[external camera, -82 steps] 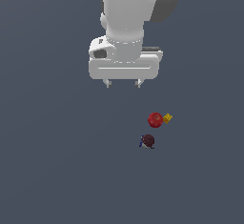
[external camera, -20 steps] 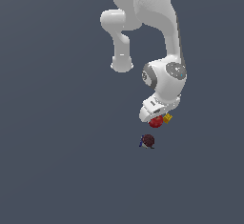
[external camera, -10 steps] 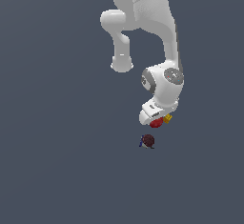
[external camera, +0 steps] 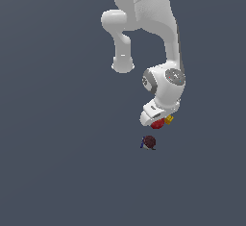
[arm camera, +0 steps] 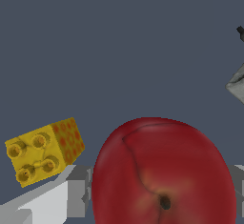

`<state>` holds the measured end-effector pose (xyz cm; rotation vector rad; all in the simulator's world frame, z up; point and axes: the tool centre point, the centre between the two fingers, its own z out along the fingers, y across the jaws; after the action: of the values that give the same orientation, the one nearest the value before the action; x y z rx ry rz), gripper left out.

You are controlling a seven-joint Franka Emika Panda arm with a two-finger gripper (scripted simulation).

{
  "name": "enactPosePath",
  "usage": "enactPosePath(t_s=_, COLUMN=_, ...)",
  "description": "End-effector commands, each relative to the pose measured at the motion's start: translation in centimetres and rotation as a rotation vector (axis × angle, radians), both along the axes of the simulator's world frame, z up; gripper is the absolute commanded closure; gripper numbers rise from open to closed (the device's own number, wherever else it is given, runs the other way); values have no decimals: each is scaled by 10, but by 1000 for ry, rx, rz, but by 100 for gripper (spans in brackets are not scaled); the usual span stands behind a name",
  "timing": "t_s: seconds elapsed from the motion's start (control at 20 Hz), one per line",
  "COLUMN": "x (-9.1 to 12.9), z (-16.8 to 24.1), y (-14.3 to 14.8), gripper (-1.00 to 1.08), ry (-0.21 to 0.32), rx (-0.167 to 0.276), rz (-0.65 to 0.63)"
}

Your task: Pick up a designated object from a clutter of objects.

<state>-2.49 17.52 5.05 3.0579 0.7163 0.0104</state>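
The glossy red apple (external camera: 157, 124) lies on the grey floor, mostly covered by the white hand of my gripper (external camera: 154, 121), which reaches down over it. In the wrist view the apple (arm camera: 162, 175) fills the space between the grey fingers (arm camera: 76, 197), which rest against both of its sides; my gripper (arm camera: 159, 199) is shut on it. The tiny yellow block (external camera: 169, 119) sits just beside the apple, toward the exterior view's right, and shows studded in the wrist view (arm camera: 43, 151). The dark maroon ball with a blue bit (external camera: 149, 142) lies a little apart, nearer the camera.
The floor (external camera: 57, 162) is a plain dark grey surface. The white arm (external camera: 144, 23) reaches down from the top of the exterior view. A grey angular shape (arm camera: 237, 82) shows at the wrist view's edge.
Since 4.1 s ago the arm has swung down and over the apple. Over the last second the hand sank slightly onto it; the three objects have not moved.
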Motion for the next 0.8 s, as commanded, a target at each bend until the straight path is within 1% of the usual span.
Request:
enactPosePath(t_s=0.0, x=0, z=1, y=0, gripper=108, ry=0, rx=0, rz=0)
enactPosePath(t_s=0.35, x=5, z=23, y=-9, gripper=108, ry=0, rx=0, rz=0)
enactPosePath(t_s=0.75, x=16, z=81, y=-32, gripper=108, ry=2, rx=1, rz=1)
